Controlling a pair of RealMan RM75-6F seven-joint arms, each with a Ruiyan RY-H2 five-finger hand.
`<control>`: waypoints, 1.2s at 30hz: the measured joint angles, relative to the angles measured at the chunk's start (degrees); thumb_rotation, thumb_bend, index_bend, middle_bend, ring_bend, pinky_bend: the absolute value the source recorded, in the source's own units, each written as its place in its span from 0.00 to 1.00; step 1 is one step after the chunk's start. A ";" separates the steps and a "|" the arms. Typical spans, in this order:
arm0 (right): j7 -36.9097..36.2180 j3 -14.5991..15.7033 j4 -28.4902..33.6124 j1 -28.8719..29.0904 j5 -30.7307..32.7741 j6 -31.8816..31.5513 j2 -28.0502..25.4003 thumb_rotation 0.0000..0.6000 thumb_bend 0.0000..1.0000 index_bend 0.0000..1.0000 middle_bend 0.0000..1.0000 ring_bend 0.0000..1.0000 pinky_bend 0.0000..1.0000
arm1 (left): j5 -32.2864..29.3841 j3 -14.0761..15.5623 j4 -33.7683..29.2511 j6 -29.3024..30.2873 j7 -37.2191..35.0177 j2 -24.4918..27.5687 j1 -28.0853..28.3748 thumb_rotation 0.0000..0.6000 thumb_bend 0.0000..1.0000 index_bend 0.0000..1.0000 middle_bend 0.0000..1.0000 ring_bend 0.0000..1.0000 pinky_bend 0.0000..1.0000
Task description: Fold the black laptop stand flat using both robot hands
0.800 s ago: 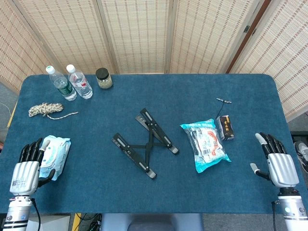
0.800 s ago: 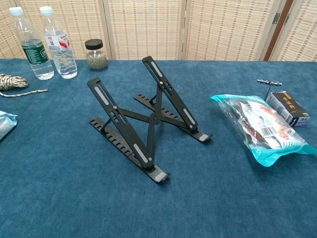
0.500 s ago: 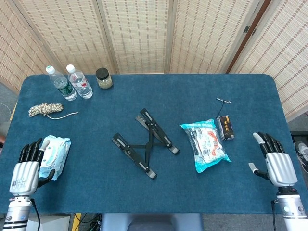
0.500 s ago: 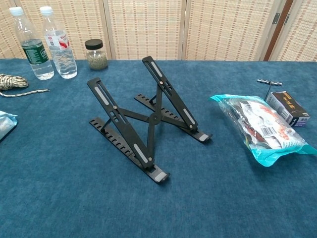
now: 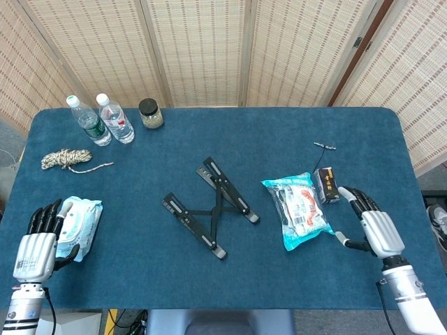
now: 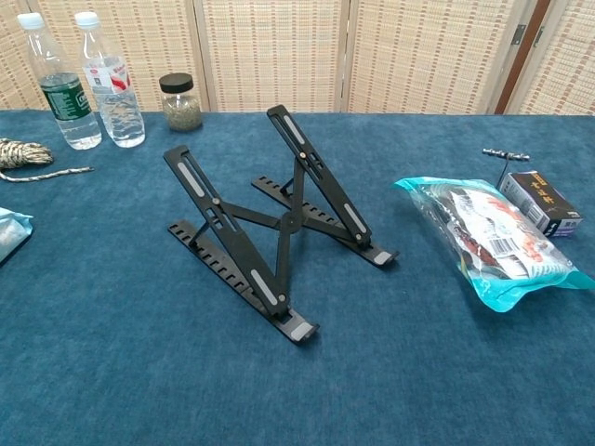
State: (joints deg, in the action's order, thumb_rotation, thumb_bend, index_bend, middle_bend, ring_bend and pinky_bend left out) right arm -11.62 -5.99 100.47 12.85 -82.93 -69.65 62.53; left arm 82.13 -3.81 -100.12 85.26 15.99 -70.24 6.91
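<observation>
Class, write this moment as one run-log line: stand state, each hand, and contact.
laptop stand: propped open, unfolded | left hand: open, beside wipes pack | right hand: open, near snack bag | contact with stand: none

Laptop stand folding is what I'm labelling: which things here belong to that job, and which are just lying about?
For the job: laptop stand, left hand, right hand.

Lying about: two water bottles, jar, rope, wipes pack, snack bag, small black box.

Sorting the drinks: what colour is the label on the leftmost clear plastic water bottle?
Green, on the leftmost clear plastic water bottle; clearest in the chest view.
</observation>
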 measured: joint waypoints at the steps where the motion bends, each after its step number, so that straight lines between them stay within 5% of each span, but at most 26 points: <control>1: -1.63 -0.18 0.31 0.72 0.07 1.20 -0.21 1.00 0.20 0.00 0.08 0.00 0.12 | 0.03 0.06 0.05 0.01 -0.07 0.03 -0.05 1.00 0.27 0.08 0.02 0.03 0.00; 13: -31.19 -3.72 2.38 10.71 1.72 16.68 -0.23 1.00 0.20 0.00 0.07 0.00 0.12 | 0.74 0.52 -0.48 0.72 -0.24 0.65 -0.64 1.00 0.27 0.08 0.02 0.03 0.00; 21: -50.79 -6.92 -1.96 18.75 3.84 27.85 4.60 1.00 0.14 0.00 0.06 0.00 0.12 | 1.25 0.75 -0.81 1.02 -0.10 0.69 -0.89 1.00 0.27 0.08 0.02 0.03 0.00; 27: -57.55 -8.63 -7.39 22.97 6.24 33.12 10.04 1.00 0.08 0.00 0.05 0.00 0.12 | 1.33 0.80 -0.80 0.85 -0.09 0.75 -0.88 1.00 0.27 0.08 0.02 0.03 0.00; 36: -57.53 -9.64 -14.45 26.64 8.86 36.48 16.65 1.00 0.02 0.00 0.05 0.00 0.12 | 1.84 0.89 -0.98 0.65 -0.08 0.71 -0.74 1.00 0.27 0.08 0.02 0.03 0.00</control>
State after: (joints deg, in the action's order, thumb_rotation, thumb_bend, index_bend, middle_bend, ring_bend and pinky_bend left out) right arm -69.16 -15.64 86.02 39.49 -74.07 -33.17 79.18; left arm 83.97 -2.92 -101.10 85.91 15.91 -69.53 6.17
